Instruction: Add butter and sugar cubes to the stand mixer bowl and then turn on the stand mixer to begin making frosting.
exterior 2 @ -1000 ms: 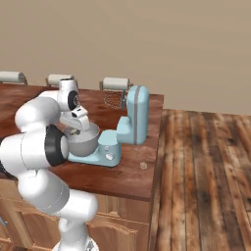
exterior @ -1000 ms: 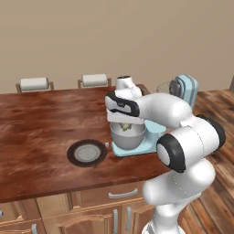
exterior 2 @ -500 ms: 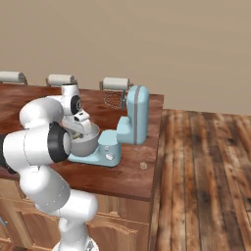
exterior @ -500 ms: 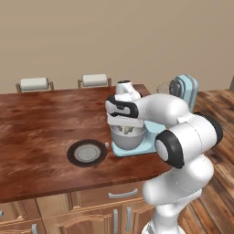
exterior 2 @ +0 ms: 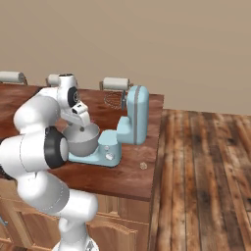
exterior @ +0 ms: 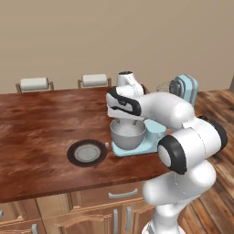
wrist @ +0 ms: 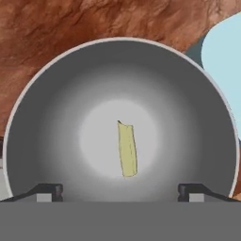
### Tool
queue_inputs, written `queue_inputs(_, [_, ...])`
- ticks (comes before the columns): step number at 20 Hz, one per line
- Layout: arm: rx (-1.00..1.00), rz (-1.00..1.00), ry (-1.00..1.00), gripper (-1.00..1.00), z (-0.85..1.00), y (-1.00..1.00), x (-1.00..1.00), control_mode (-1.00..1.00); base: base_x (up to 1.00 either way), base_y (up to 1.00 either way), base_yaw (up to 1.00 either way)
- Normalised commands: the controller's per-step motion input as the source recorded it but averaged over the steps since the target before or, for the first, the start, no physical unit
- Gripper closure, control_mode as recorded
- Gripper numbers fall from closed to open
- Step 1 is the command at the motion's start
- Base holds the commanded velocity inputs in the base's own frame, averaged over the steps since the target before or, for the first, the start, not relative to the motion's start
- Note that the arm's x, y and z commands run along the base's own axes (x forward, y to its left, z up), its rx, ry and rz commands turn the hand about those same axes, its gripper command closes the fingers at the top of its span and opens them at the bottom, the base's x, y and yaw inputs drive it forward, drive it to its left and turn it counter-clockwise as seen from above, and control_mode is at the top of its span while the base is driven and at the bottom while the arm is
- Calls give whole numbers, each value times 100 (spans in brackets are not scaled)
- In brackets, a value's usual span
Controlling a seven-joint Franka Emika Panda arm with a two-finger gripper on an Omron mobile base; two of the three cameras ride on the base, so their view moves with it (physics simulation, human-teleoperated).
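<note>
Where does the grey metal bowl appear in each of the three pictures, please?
Left base view: bowl at centre, on the blue mixer base, under the hand.
Right base view: bowl left of centre, on the mixer base.
Hand view: bowl across the picture, butter inside it.
Shared landmark: the blue mixer.

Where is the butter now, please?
In the hand view, the butter lies on the bottom of the stand mixer bowl, near its middle, between and apart from the open end effector fingertips.
</note>
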Motion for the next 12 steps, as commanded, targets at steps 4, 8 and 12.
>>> queue_inputs(4, [0,0,0,-100,7,0,0,-100,0,0,0])
queue_inputs(8, [0,2,-1,-100,27,13,-3,-100,0,0,0])
queue_inputs(12, [0,24,0,-100,63,54,-31,-100,0,0,0])
